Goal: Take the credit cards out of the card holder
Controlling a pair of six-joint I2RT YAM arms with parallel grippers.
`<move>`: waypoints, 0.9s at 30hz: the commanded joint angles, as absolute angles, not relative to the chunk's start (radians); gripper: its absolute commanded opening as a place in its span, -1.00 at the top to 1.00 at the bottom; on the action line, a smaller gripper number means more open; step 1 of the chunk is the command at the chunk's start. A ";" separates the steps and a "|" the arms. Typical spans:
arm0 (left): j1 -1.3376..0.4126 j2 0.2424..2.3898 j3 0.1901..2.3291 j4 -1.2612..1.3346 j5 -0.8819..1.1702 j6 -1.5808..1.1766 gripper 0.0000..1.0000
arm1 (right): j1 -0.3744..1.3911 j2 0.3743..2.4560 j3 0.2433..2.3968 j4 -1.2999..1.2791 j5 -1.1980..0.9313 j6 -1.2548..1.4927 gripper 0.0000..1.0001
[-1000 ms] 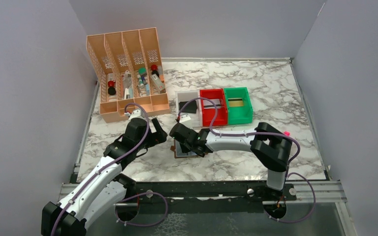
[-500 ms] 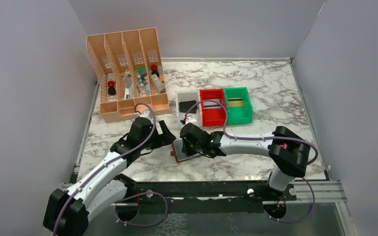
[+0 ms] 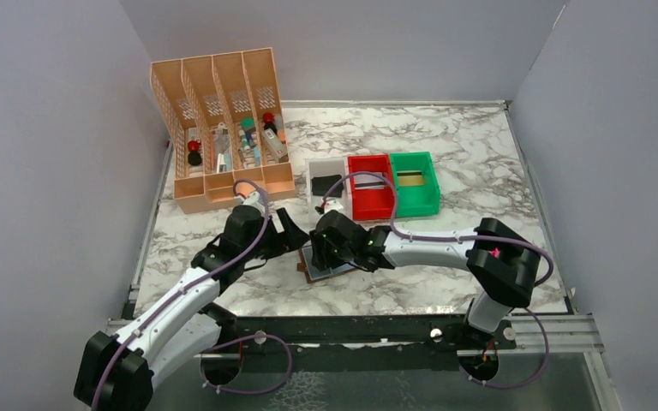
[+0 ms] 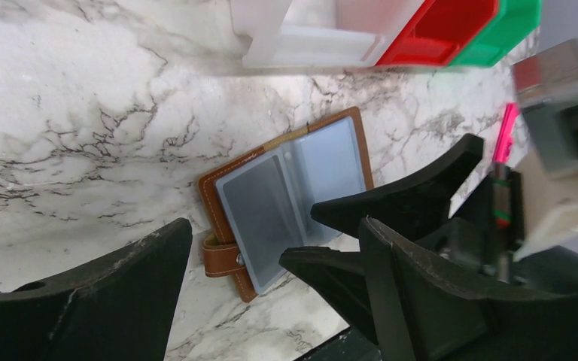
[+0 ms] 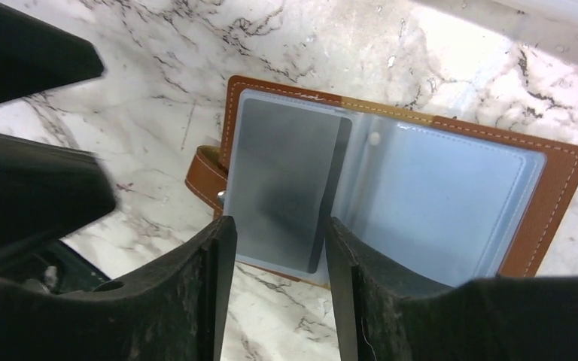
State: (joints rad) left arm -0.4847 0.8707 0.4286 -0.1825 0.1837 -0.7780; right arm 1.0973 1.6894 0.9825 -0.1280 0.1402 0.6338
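Spotter: Card holder (image 5: 421,180), small, brown, leather-like, folding. It lies opened flat on the white, grey-veined marble desk (image 3: 471,154), inner face up, near the front edge, between the two arms.

Recorder: Contents?

Spotter: Two clear grey-blue sleeves side by side. One thin grey credit card (image 5: 282,180) sits in the sleeve on the strap side. The other sleeve looks pale; cannot tell if it holds a card.

Recorder: Strap?

Spotter: Short brown snap strap (image 5: 202,177), undone, sticking out from the holder's edge onto the desk.

Recorder: Right fingers (image 5: 211,293)?

Spotter: Black, partly spread, low over the near edge of the sleeve with the card. The gap between them is narrower than the card. Nothing gripped. Contact with the sleeve: cannot tell.

Recorder: Left fingers (image 4: 113,301)?

Spotter: Spread wide, empty. Just beside the holder on its strap side, pointed toward it. No contact seen in the left wrist view.

Recorder: Surroundings?

Spotter: Three small plastic bins in a row behind the holder, walls touching: white bin (image 3: 315,171), red bin (image 3: 358,190), green bin (image 3: 433,184). A dark flat item lies in the white one. Farther back on the left stands a peach plastic file organiser (image 3: 223,86) with four slots, small items in each.
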 commanded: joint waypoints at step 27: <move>-0.485 0.614 0.440 -0.368 -0.123 -0.858 -0.80 | 1.135 1.874 1.075 -0.248 0.294 0.611 0.29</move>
State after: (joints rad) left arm -0.4847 0.6228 0.4278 -0.3485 -0.1009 -0.8566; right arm 1.1248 1.8458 1.1076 -0.1898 0.2508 0.5838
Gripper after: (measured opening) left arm 0.898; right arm 0.379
